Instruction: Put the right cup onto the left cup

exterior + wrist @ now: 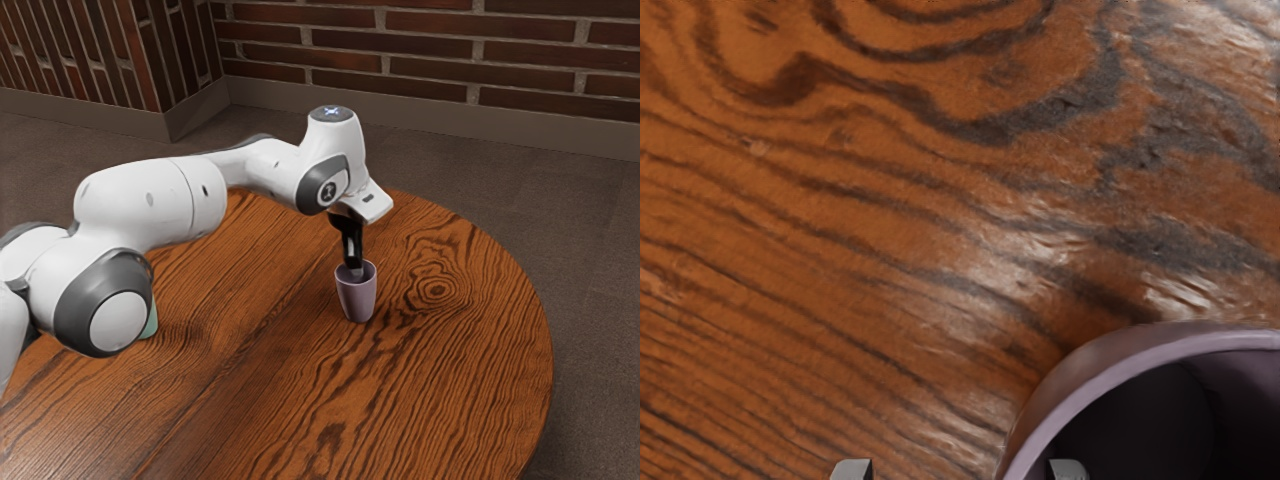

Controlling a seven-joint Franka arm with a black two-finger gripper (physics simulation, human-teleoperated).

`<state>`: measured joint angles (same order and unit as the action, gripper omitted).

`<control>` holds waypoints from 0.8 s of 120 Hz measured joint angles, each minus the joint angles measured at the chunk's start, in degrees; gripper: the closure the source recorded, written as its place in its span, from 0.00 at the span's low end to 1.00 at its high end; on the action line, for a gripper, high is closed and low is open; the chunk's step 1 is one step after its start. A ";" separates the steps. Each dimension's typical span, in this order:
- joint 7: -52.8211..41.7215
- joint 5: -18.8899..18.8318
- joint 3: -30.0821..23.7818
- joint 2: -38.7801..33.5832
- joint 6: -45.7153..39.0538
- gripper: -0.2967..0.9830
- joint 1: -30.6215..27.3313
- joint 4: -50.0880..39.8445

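Wooden table (pixel 470 390), tapered mauve cup (pixel 357 300).

Arm (pixel 120 205): white, rounded housings (pixel 205 190); dark grey joint rings (pixel 75 297); blue-white marking (pixel 331 112) on top cap (pixel 317 112). Gripper (pixel 354 267): black, grey fingertips (pixel 1068 470).

Rd. wood table (pixel 452 378) on grey-brown flr. (pixel 592 300), dk. red brick walls (pixel 520 60) w/ grey baseboard (pixel 440 112).

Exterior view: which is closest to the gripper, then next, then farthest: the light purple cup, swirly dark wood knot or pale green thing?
1. Light purple cup, right at the gripper.
2. Swirly dark wood knot, on the exterior view's right.
3. Pale green thing, on the exterior view's left, partly hidden.
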<state>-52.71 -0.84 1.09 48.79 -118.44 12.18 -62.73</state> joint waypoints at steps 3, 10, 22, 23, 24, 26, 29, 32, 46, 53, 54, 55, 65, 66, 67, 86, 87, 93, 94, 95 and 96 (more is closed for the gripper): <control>0.07 0.16 -0.26 0.02 -0.15 0.68 0.01 -0.02; 0.28 1.17 -0.52 0.04 -0.49 0.73 0.04 -0.16; 0.73 2.63 -0.56 0.00 -0.92 0.77 -0.03 -0.70; 0.77 2.73 -0.54 -0.01 -0.95 0.77 -0.05 -0.75; 0.82 2.81 -0.53 -0.01 -0.98 0.77 -0.06 -0.80; 0.90 3.00 -0.52 -0.06 -1.03 0.78 -0.08 -0.94; 1.03 3.25 -0.49 -0.20 -1.09 0.78 -0.11 -1.28; 1.16 3.45 -0.45 -0.39 -1.11 0.79 -0.15 -1.65; 1.74 3.95 -0.24 -0.98 -1.04 0.82 -0.26 -2.69; 1.99 4.03 -0.11 -1.12 -0.99 0.82 -0.24 -2.80; 2.03 4.03 -0.10 -1.14 -0.98 0.82 -0.24 -2.82; 2.06 4.03 -0.09 -1.16 -0.96 0.83 -0.23 -2.83; 2.39 3.91 0.02 -1.52 -0.62 0.84 -0.14 -2.86; 2.42 3.88 0.04 -1.58 -0.57 0.84 -0.12 -2.86; 2.45 3.85 0.05 -1.66 -0.53 0.84 -0.11 -2.86; 3.09 3.59 0.24 -6.04 0.88 0.84 -0.07 -5.76; 3.13 3.60 0.25 -6.56 0.96 0.84 -0.12 -6.22; 3.34 3.62 0.28 -10.52 1.51 0.85 -0.60 -9.79; 3.38 3.59 0.29 -11.21 1.60 0.85 -0.69 -10.40; 3.41 3.57 0.30 -11.99 1.70 0.85 -0.83 -11.12; 3.44 3.54 0.31 -12.77 1.78 0.85 -0.99 -11.81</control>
<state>-49.27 2.70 1.39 36.01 -116.66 11.19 -74.54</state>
